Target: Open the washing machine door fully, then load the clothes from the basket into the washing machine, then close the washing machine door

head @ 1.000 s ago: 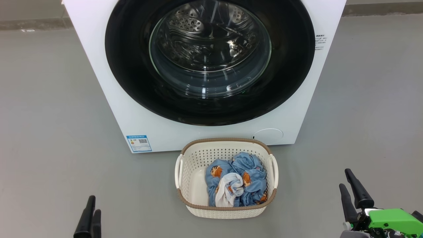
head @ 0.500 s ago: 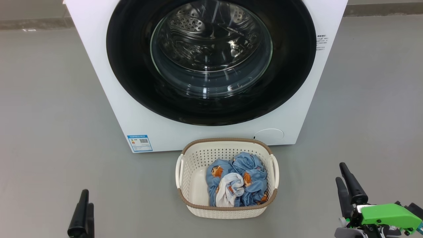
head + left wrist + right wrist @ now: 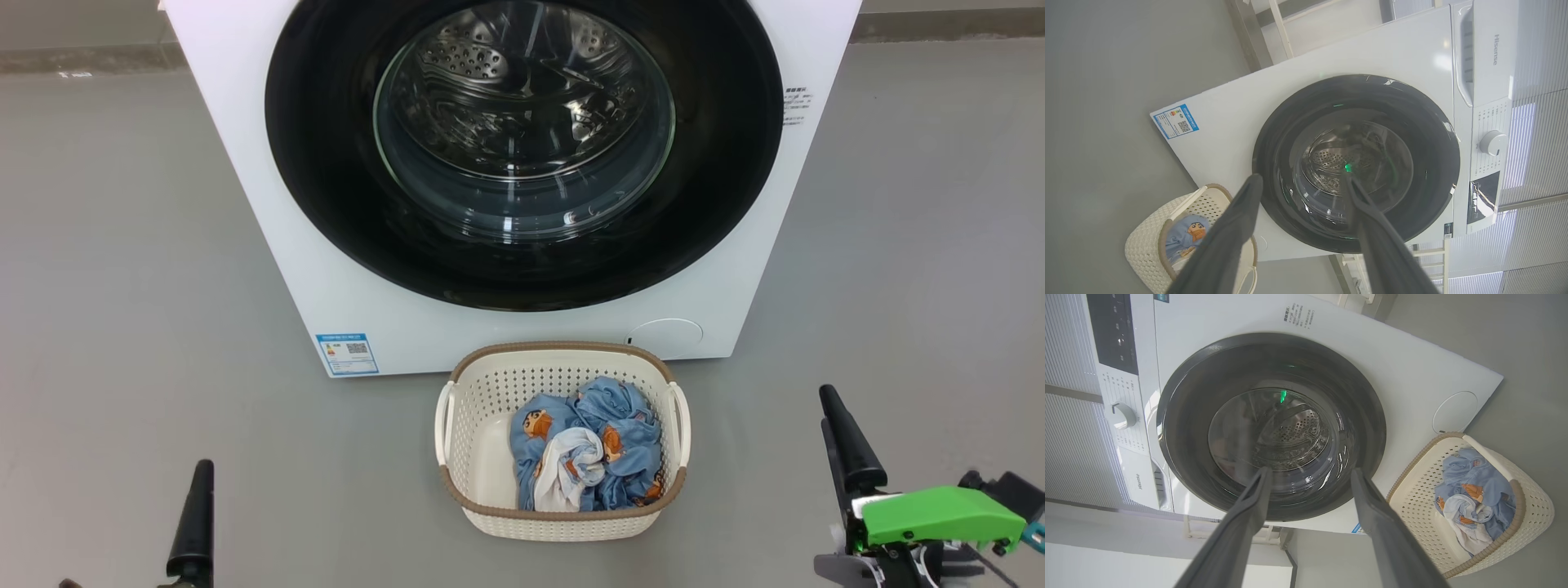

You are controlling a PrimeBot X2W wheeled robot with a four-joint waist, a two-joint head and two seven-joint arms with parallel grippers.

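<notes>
Left wrist view: the left gripper (image 3: 1301, 177) has its fingers spread wide with nothing in them, pointed at the washing machine door (image 3: 1274, 163). Same deal for the right gripper (image 3: 1310, 470), spread, empty and aimed at the door too. In the head view both sit low over the floor (image 3: 122, 286), either side of the basket (image 3: 563, 523) and well apart from it. The door's closed flush on the washing machine (image 3: 490, 331). The basket's on the floor just in front of the machine's bottom front edge, with the clothes (image 3: 612, 441) bunched toward its right side, white piece on top.
</notes>
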